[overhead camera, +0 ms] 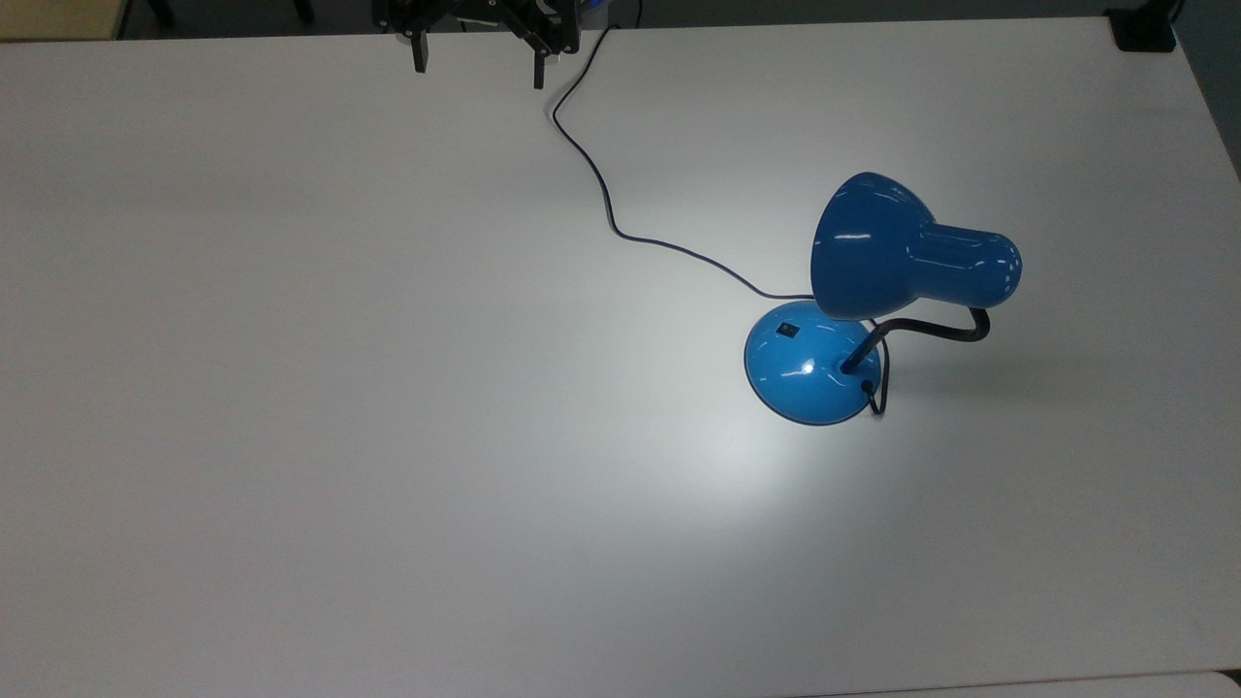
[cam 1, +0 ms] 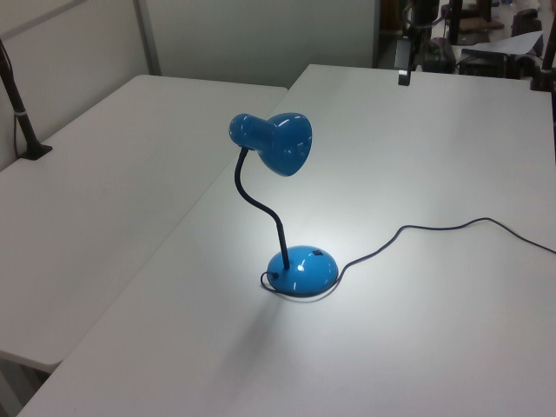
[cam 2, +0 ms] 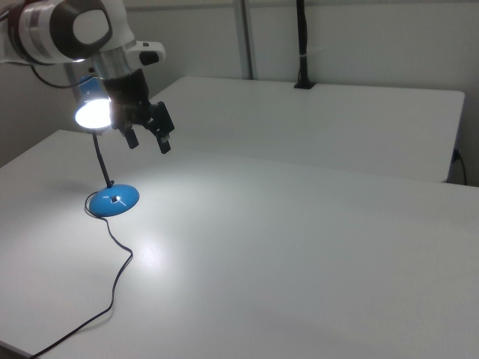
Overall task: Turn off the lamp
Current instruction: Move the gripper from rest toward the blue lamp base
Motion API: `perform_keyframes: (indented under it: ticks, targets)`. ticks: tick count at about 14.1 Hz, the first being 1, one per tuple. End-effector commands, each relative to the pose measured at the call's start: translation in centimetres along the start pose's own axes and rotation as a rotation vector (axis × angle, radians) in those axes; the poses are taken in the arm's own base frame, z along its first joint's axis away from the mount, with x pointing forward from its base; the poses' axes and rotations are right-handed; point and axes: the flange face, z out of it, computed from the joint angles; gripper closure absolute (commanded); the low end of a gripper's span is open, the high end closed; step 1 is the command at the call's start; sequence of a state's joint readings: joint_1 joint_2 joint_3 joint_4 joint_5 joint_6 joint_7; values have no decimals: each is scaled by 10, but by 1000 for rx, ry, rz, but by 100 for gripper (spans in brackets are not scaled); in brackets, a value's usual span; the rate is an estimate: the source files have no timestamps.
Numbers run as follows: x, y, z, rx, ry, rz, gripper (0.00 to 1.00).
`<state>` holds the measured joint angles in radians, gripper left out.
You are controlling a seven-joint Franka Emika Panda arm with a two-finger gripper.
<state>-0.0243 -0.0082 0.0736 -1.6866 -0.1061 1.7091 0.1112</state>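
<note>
Cord: nearest thing to me in the right view, the dark cord [cam 2: 120, 277] runs from the near edge of the table up to the lamp's base; in the top view I see it [overhead camera: 601, 184] wind from the far edge down to the base.
Table: white table [overhead camera: 388, 436], with a bright pool of light on it beside the base.
Lamp: I see the blue lamp [overhead camera: 873, 291] standing upright at the top view's right, well apart from the arm; its bulb glows in the right view [cam 2: 93, 112].
Base: round blue base [overhead camera: 812, 373] with a small black switch [overhead camera: 788, 330] on its dome, facing the top view's far left.
Neck: black gooseneck [cam 1: 259, 201] bent, shade [cam 1: 285, 143] tilted down toward the table.
Gripper: I see the gripper [overhead camera: 478, 60] at the top view's far edge, above the table, fingers spread and holding nothing.
Second table: another white table [cam 1: 104, 174] on the left view's left.
</note>
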Motion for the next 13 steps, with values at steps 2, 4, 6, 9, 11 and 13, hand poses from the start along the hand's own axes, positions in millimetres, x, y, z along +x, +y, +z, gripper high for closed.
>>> perform_keyframes:
  ticks: [2, 4, 6, 9, 11, 13]
  targets:
    - [1, 6, -7, 9, -21, 20, 0]
    - [1, 5, -6, 9, -22, 17, 0]
    - [1, 3, -5, 9, -25, 14, 0]
    - [2, 3, -2, 9, -29, -39, 28]
    - [2, 2, -2, 30, -30, -86, 71]
    - [1, 1, -3, 55, -36, -164, 100]
